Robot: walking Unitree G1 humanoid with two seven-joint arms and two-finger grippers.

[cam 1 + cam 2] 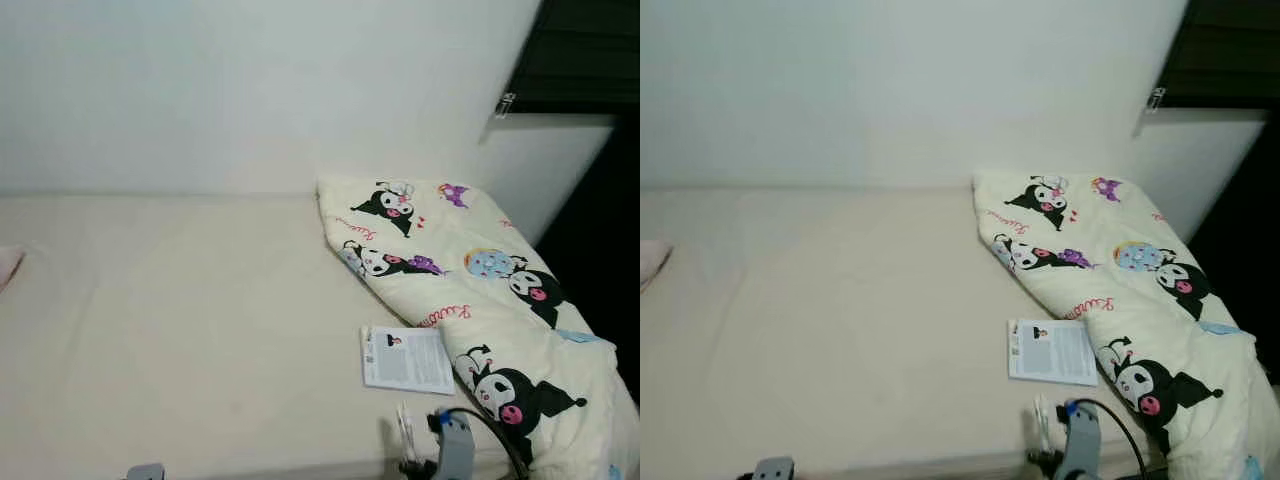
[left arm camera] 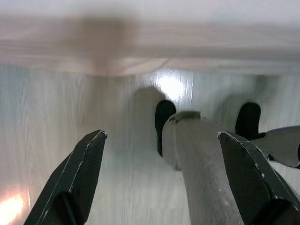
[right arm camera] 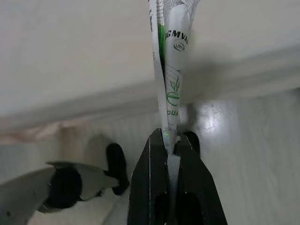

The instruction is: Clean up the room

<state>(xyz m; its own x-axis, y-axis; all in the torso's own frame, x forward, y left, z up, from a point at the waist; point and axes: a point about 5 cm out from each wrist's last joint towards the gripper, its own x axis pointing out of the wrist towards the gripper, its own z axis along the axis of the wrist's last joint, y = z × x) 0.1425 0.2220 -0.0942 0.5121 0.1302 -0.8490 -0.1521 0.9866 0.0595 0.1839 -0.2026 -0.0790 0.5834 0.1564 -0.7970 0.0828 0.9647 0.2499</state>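
Note:
My right gripper (image 3: 169, 140) is shut on a flat white wrapper with green print (image 3: 169, 61), held upright near the bed's front edge; the same wrapper (image 1: 405, 430) shows above my right wrist (image 1: 452, 445) in the head views. A white leaflet (image 1: 405, 358) lies on the cream mattress (image 1: 180, 310) beside a folded cartoon-print quilt (image 1: 470, 290). My left gripper (image 2: 161, 150) hangs open over the pale wood floor, nothing between its fingers (image 2: 84, 168).
A white wall (image 1: 250, 90) runs behind the bed. A dark window or cabinet (image 1: 585, 50) sits at the upper right, with dark space right of the quilt. A pink item (image 1: 8, 265) peeks in at the mattress's left edge. My leg and black feet (image 2: 164, 122) stand on the floor.

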